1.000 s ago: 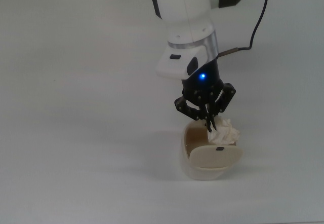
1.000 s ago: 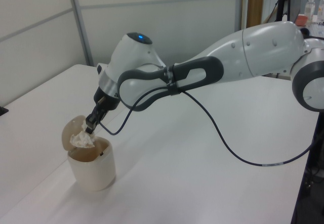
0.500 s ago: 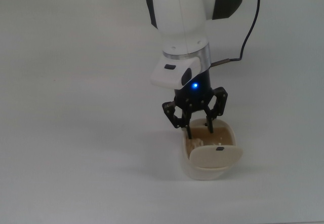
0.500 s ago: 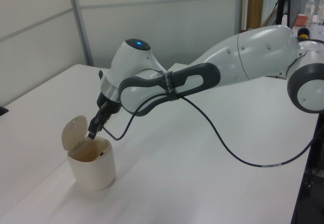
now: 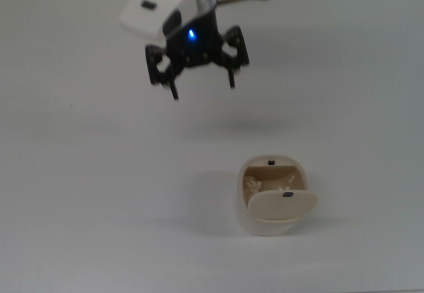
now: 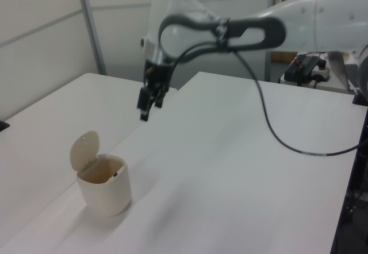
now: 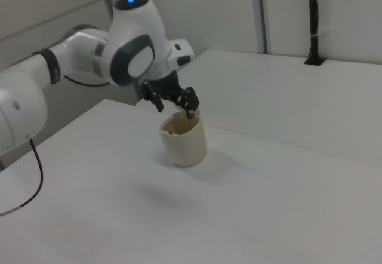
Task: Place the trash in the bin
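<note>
Big change from half a second back: the gripper (image 5: 202,86) was sitting right at the mouth of the bin (image 5: 273,223) with its fingers spread, and now it's pulled way up and off toward the top view's upper left, well apart from the bin. A second ago it was still pinching the trash over the opening; now the trash (image 5: 254,185) is down inside the bin, on the top view's left side of the tan interior. The bin itself hasn't budged, and the lid (image 5: 283,205) is still flipped open.

Claw state: wide open, nothing between the fingers, both black tips hanging down over bare table (image 5: 79,174).

Count, going left to right in the top view: one arm with one gripper, one bin, one wad of trash in it. Two small black clips show on the bin, one on the far rim and one on the lid.

View differences: the top view is the only one where you actually see the paper inside. The left view shows the bin (image 6: 105,192) from the side with the lid (image 6: 84,150) standing upright and the gripper (image 6: 147,106) up in the air, plus the black cable (image 6: 276,133) looping off the arm. In the right view the gripper (image 7: 173,101) overlaps the bin (image 7: 184,140) rim, so you can't judge the gap there.
</note>
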You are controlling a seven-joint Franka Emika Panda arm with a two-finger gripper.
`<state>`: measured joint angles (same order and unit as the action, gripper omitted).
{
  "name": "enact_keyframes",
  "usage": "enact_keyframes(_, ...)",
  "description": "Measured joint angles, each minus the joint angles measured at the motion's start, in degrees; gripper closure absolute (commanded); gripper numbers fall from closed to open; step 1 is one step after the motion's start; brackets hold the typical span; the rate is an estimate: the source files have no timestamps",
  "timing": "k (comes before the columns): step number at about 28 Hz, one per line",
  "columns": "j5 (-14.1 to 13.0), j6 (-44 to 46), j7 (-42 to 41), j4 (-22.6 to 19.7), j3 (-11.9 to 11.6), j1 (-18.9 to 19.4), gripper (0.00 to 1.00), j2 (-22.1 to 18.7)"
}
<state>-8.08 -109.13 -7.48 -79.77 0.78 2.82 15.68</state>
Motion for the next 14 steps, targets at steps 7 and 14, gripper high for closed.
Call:
enact_keyframes(7,0.5,13.5,0.0,0.0,-3.2,-0.5,0.00,-6.7)
enact_keyframes(14,1.4,23.2,4.7,-0.2,-5.3,-0.5,0.00,-10.6)
